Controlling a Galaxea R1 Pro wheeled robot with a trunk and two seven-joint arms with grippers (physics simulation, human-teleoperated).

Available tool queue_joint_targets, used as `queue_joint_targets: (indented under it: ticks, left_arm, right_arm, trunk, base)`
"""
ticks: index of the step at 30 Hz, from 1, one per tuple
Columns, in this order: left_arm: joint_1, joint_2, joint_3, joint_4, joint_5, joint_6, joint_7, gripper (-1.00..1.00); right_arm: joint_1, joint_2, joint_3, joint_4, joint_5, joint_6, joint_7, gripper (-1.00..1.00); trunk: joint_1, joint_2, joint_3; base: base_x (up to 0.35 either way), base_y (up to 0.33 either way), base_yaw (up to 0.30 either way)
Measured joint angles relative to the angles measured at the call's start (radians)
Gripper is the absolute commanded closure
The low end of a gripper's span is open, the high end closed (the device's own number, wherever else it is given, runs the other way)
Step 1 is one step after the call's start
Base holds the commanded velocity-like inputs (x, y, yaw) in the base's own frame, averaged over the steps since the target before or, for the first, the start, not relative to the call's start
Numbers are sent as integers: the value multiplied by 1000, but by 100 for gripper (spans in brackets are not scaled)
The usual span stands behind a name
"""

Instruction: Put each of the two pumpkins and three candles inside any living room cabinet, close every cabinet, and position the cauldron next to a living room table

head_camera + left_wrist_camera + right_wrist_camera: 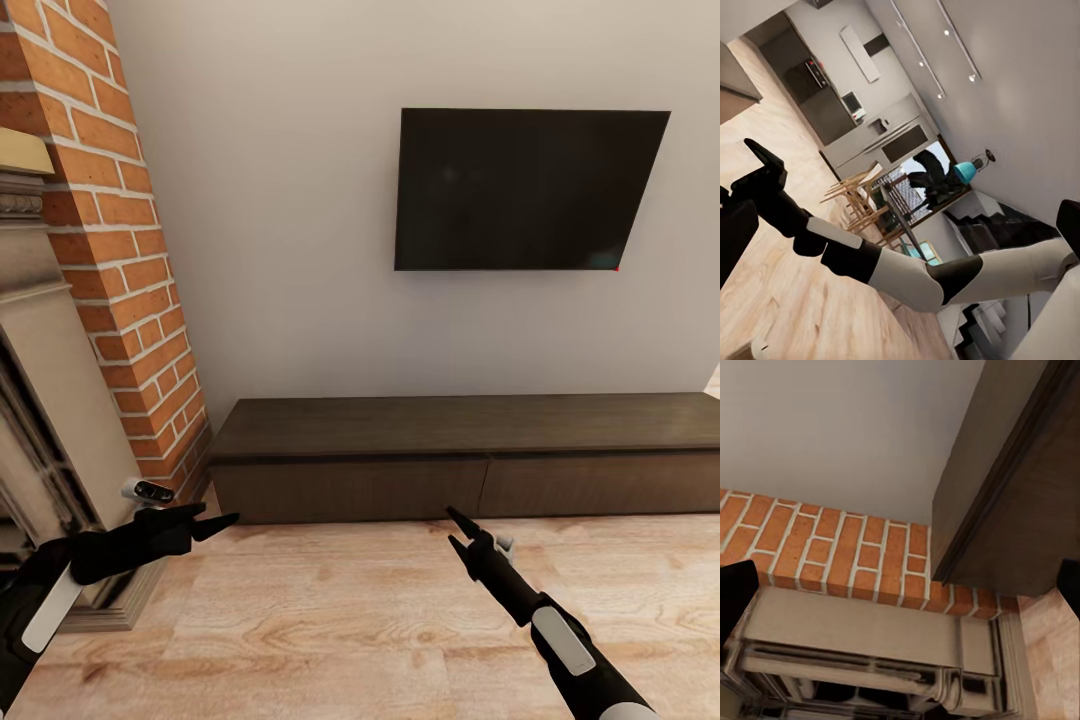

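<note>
I held both empty tools, left (222,522) and right (455,528), open near the long dark brown wooden cabinet (470,455), its fronts shut.

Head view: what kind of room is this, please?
Most likely a living room in a home. A flat dark television hangs on the pale wall, a long low dark wooden cabinet stands under it on a wood floor, and a brick chimney with a stone fireplace is beside it.

The cabinet (470,455) runs off the head view's right edge — its far end is unseen, and its closed fronts hide the inside. The fireplace (50,420) is cut by the left edge — the firebox mostly out of frame.
</note>
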Motion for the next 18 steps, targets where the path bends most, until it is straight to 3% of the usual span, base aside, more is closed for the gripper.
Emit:
queue_joint_targets:
  ticks: [7,18]
  left_arm:
    - [0,1,2,-3,1,0,0,-100]
    - [0,0,-2,0,-1,-1,0,-100]
  right_arm:
    - [0,-1,0,5,-66,2,-3,-100]
    - [0,1,0,21,-73,-6,-13,-100]
  trunk:
    - [0,0,0]
    - [-1,0,0]
  base:
    - [64,0,0]
    - [323,0,0]
